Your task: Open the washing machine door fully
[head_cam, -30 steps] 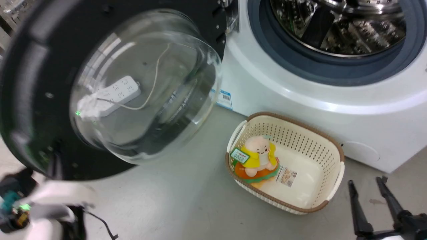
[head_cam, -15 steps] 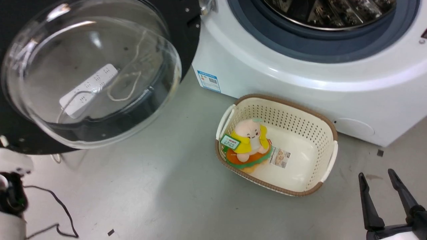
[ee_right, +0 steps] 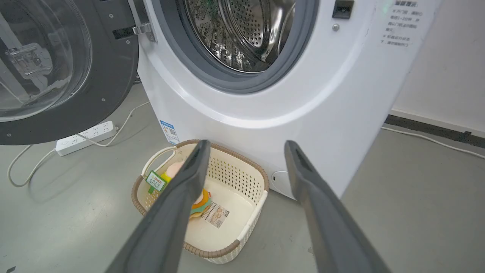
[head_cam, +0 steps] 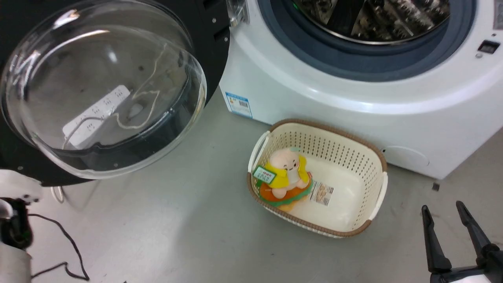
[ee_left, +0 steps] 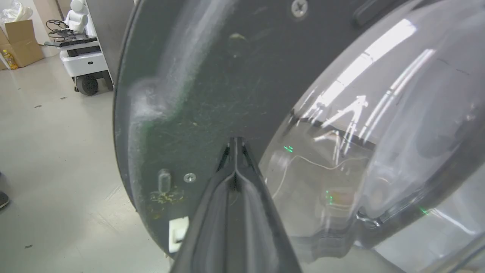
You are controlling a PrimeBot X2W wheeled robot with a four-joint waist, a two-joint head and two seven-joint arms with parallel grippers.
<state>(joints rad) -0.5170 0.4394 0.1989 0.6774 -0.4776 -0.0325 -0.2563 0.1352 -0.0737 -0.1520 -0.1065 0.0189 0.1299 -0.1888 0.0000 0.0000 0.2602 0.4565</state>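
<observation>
Jaws of the left gripper (ee_left: 235,144) are pressed together, empty, tips at the black inner face of the washing machine door (ee_left: 182,87); the right gripper (head_cam: 441,205) hangs spread, holding nothing. That door stands wide open left of the washing machine (head_cam: 314,102), so this looks like the last push, calling for a gentle outward nudge.

A lab or workshop: bare grey floor (ee_right: 75,220), 1 cardboard box (ee_left: 21,41), loose power strip (ee_right: 85,137) (white), wheeled white cart (ee_left: 81,62) beyond.

Basket (head_cam: 377,165) before washing machine (head_cam: 314,98), door (head_cam: 214,51) left
</observation>
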